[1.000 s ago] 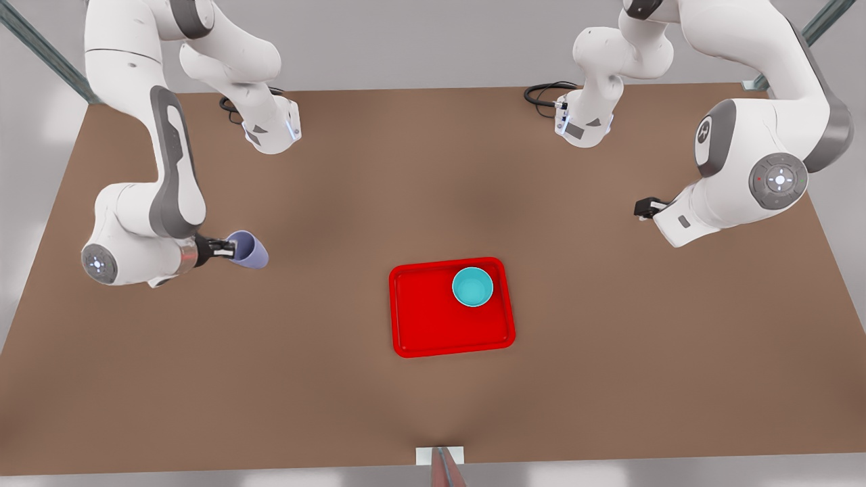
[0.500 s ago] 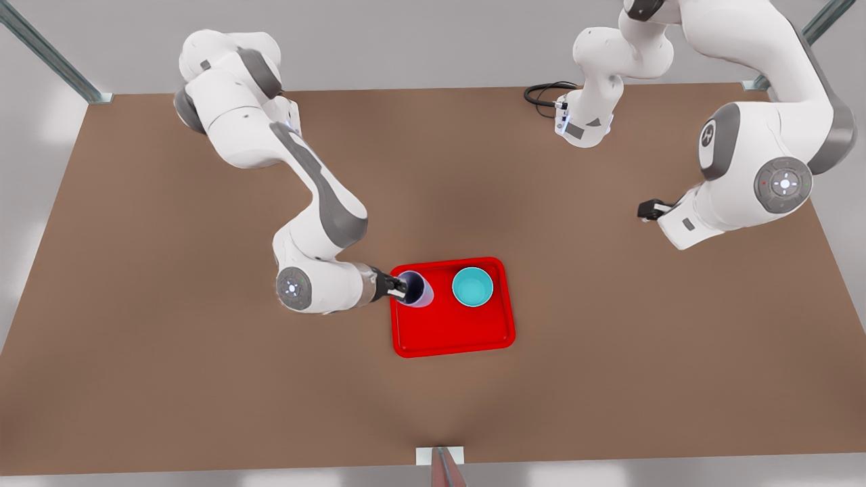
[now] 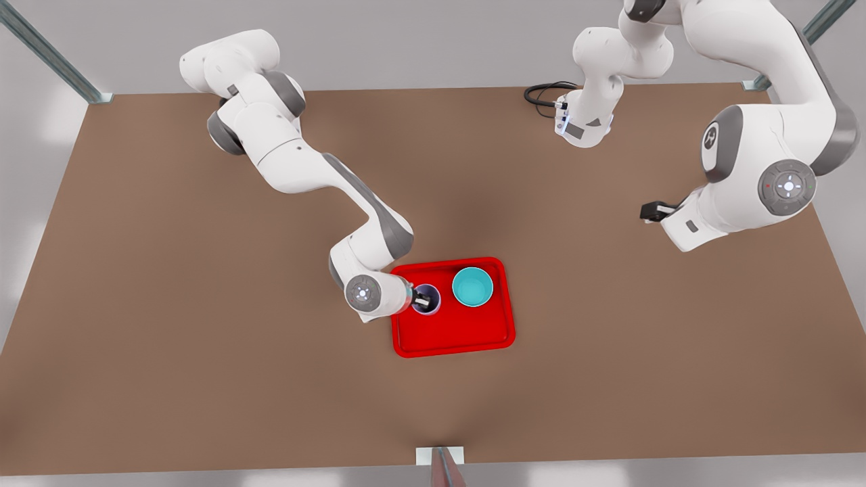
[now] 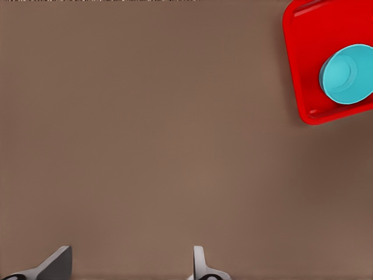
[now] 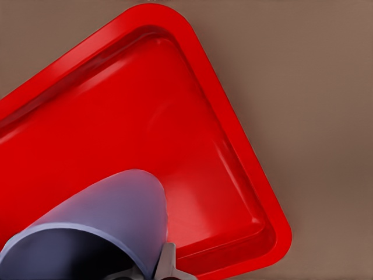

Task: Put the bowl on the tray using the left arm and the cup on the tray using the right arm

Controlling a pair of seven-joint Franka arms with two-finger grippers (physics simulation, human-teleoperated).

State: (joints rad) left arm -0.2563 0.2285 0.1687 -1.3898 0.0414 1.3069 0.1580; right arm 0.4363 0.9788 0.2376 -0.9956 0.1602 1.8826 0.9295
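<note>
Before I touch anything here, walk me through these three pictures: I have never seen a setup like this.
These are simulator renders of two white robot arms, each ending in a two-finger gripper, working over a brown table.

The front view looks down on the whole scene. The other two come from cameras on the arms' wrists.

On the table lies a red tray. A teal bowl sits in it.

The right gripper, on the front view's left, is over the tray, shut on the lavender cup; its wrist view shows the cup up close above the tray.

The left gripper waits on the front view's right, open over bare table, holding nothing; its fingertips show in its wrist view.
</note>
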